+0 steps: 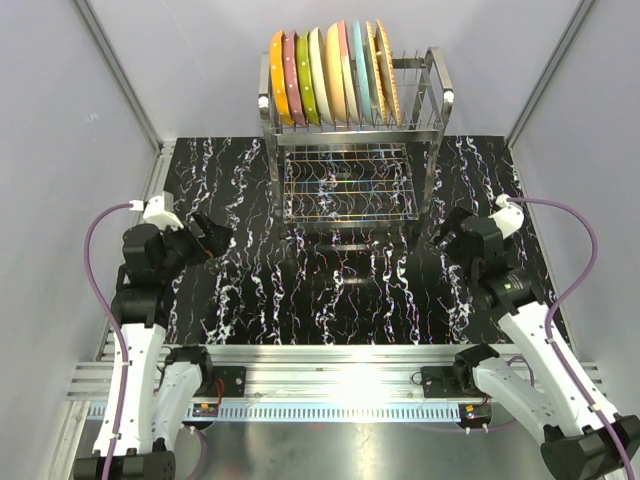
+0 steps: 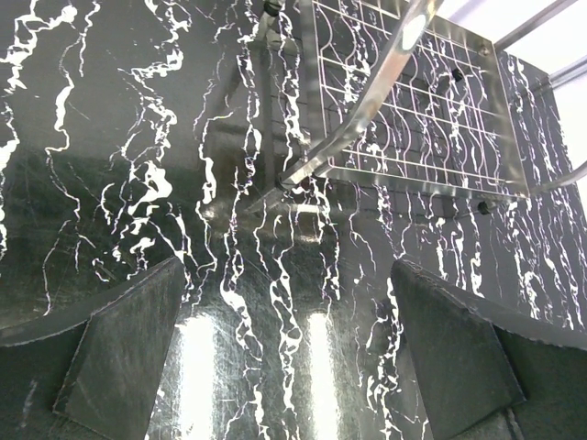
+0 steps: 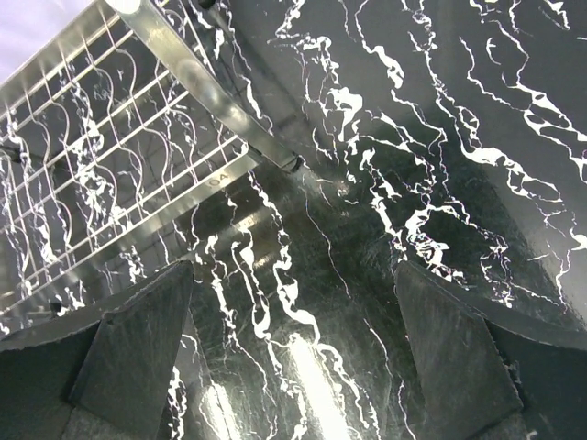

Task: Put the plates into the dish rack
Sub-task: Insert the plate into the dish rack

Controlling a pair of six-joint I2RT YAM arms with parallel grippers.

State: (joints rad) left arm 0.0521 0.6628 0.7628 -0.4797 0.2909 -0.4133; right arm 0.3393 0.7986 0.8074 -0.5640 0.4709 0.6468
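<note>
Several plates (image 1: pixel 335 88) in orange, pink, green, cream and light blue stand on edge in the top tier of the steel dish rack (image 1: pixel 425 100) at the back middle. Its lower wire grid shelf (image 1: pixel 345 185) holds nothing. My left gripper (image 1: pixel 212 236) hovers open left of the rack, over the black marbled mat. My right gripper (image 1: pixel 447 232) hovers open to the rack's right. In the left wrist view the rack's leg and grid (image 2: pixel 413 110) lie ahead of the gripper (image 2: pixel 289 344); in the right wrist view the grid (image 3: pixel 110 165) is at upper left of the gripper (image 3: pixel 293 353).
A black mat with white marbling (image 1: pixel 250 290) covers the table between the arms and the rack. White walls close in the left, right and back. An aluminium rail (image 1: pixel 330 370) with the arm bases runs along the near edge.
</note>
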